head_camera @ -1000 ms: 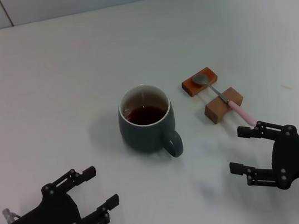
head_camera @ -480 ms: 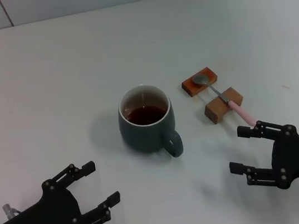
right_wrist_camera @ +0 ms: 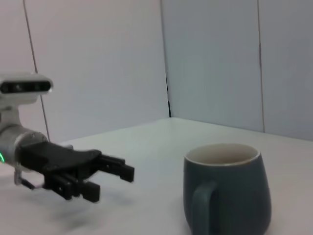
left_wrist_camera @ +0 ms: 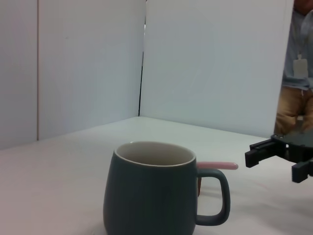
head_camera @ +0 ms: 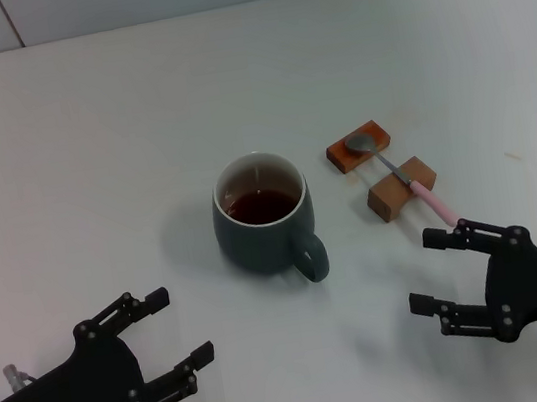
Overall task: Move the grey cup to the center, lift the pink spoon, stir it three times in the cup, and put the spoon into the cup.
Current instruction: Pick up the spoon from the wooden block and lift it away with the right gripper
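the grey cup (head_camera: 263, 217) stands upright near the middle of the white table (head_camera: 117, 133), holding dark reddish-brown liquid inside its white interior, with its thick loop handle turned toward the robot and slightly to the robot's right. just to the cup's right, the pink spoon (head_camera: 409, 180) lies across two brown blocks: its grey metal bowl rests on the far block (head_camera: 357, 146), its neck crosses the near block (head_camera: 401, 187), and its pale pink handle sticks out past that block toward the robot. in the left wrist view the cup (left_wrist_camera: 155, 190) fills the foreground, and the tip of the pink handle (left_wrist_camera: 217, 166) shows just behind its rim on the handle side. in the right wrist view the cup (right_wrist_camera: 227, 187) sits close by with its handle facing the camera. the right gripper (head_camera: 439, 270) hovers low over the table on the near right, its jaws spread apart with nothing between them; its upper fingertip is just beside the end of the spoon's pink handle, and i cannot tell whether the two touch. the left gripper (head_camera: 180, 326) sits at the near left of the table, well apart from the cup, its jaws likewise spread and holding nothing. the right wrist view shows that left gripper (right_wrist_camera: 105, 174) farther off beyond the cup, fingers parted, and the left wrist view catches the right gripper (left_wrist_camera: 279, 159) at the edge past the cup's handle.
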Robot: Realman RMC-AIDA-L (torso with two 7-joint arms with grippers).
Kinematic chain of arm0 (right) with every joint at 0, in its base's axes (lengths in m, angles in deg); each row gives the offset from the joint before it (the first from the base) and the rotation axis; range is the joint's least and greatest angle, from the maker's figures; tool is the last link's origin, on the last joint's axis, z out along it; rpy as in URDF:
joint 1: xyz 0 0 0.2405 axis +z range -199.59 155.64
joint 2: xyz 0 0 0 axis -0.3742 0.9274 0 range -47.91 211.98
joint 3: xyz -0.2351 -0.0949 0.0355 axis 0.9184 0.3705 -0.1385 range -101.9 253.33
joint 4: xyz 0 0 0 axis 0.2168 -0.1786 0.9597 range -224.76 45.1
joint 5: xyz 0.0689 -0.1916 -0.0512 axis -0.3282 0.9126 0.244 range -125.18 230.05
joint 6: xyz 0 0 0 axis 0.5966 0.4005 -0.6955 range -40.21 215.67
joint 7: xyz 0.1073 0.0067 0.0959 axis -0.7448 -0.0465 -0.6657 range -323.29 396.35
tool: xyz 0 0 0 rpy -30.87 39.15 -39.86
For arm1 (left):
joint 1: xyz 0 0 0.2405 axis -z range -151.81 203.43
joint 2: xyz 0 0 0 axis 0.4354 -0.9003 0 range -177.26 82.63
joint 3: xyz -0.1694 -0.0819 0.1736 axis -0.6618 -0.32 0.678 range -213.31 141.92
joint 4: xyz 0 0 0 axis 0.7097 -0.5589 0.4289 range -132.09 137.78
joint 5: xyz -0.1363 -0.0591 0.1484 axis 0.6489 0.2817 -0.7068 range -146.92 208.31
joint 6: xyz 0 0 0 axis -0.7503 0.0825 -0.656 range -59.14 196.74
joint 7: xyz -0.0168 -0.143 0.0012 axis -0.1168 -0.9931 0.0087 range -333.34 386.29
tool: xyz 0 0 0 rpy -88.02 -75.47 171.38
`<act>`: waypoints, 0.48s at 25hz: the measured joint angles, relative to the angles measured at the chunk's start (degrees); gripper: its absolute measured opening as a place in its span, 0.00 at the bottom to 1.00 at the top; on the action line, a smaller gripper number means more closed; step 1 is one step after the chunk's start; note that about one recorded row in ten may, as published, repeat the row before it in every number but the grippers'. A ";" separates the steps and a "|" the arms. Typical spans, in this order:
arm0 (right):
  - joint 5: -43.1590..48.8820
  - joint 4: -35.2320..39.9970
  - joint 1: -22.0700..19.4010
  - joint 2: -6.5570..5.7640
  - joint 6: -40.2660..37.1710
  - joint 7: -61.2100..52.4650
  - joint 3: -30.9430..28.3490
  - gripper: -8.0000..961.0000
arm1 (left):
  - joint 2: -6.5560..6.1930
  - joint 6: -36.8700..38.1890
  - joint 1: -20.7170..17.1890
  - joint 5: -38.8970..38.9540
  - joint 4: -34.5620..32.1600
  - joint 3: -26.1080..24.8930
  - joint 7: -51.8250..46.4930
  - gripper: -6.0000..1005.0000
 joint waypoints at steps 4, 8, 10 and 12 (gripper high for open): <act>-1.05 -1.98 -0.30 -0.38 -3.80 -4.62 -1.68 0.81 | 0.00 -0.02 -0.08 0.13 0.06 -0.05 0.04 0.81; -1.51 -3.29 -0.54 -0.49 -8.75 -19.27 -5.70 0.81 | -0.03 0.21 -0.40 1.31 0.07 -0.34 0.30 0.81; -1.69 -5.24 -0.60 -0.52 -12.13 -29.37 -7.32 0.81 | -0.02 0.21 -0.45 1.36 -0.04 -0.36 0.45 0.81; -1.87 -5.83 -0.80 -0.56 -13.22 -33.92 -8.47 0.81 | -0.02 0.21 -0.46 1.38 -0.05 -0.36 0.50 0.81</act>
